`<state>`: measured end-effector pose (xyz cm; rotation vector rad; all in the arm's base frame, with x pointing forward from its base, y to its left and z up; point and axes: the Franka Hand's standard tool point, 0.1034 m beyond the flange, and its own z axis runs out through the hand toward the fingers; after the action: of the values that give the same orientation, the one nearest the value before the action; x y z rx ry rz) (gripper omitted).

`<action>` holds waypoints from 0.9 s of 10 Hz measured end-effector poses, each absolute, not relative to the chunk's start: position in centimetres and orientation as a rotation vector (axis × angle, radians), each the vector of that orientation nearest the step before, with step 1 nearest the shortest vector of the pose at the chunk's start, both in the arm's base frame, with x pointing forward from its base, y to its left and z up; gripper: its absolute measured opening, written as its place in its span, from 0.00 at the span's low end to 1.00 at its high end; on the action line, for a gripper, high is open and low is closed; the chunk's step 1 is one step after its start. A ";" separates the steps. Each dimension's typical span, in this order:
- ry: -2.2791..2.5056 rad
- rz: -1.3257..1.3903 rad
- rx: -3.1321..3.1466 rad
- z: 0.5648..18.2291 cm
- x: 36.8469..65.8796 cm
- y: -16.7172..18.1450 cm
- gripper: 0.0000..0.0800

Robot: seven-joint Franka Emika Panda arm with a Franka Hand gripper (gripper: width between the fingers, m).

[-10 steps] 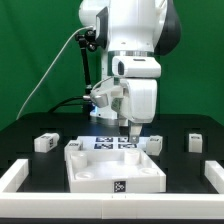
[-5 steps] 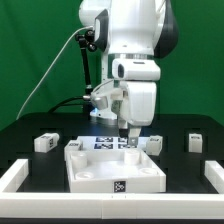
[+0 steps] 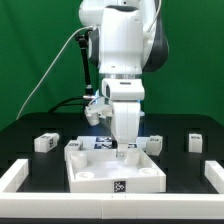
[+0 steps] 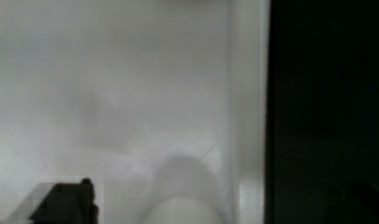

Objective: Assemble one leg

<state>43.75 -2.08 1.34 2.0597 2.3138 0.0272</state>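
I see the exterior view bright, evenly lit, sharp, arm [image 3: 125, 45] at 12 o'clock nearly blown out, wrist view mostly pale, wholly blurred.

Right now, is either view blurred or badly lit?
Exterior view: evenly lit, reasonably sharp, white panel bright against the black table, no strong glare. Wrist view: badly out of focus, a pale blur with a dark band along one edge; only the panel's rim and a gripper finger identifiable.

Four visible legs [image 3: 44, 143] [image 3: 153, 143] [image 3: 196, 142], one large white panel [image 3: 95, 172], one marker board [image 3: 100, 143], one robot arm [image 3: 125, 50].
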 end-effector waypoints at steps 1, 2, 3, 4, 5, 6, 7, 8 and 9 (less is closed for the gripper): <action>2.317 0.020 2.066 0.9 43.6 -2.1 0.81; 2.320 0.016 2.069 0.6 43.5 -2.1 0.81; 2.319 0.017 2.071 0.6 43.6 -2.2 0.81; 2.316 0.019 2.070 0.7 43.8 -2.2 0.70; 2.316 0.018 2.071 0.6 43.7 -2.2 0.53; 2.317 0.018 2.071 0.6 43.7 -2.2 0.53; 2.317 0.018 2.071 0.6 43.7 -2.2 0.26; 2.317 0.017 2.071 0.6 43.7 -2.2 0.10; 2.318 0.016 2.072 0.6 43.7 -2.2 0.07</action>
<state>43.67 -2.23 0.59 2.0716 2.3175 0.0159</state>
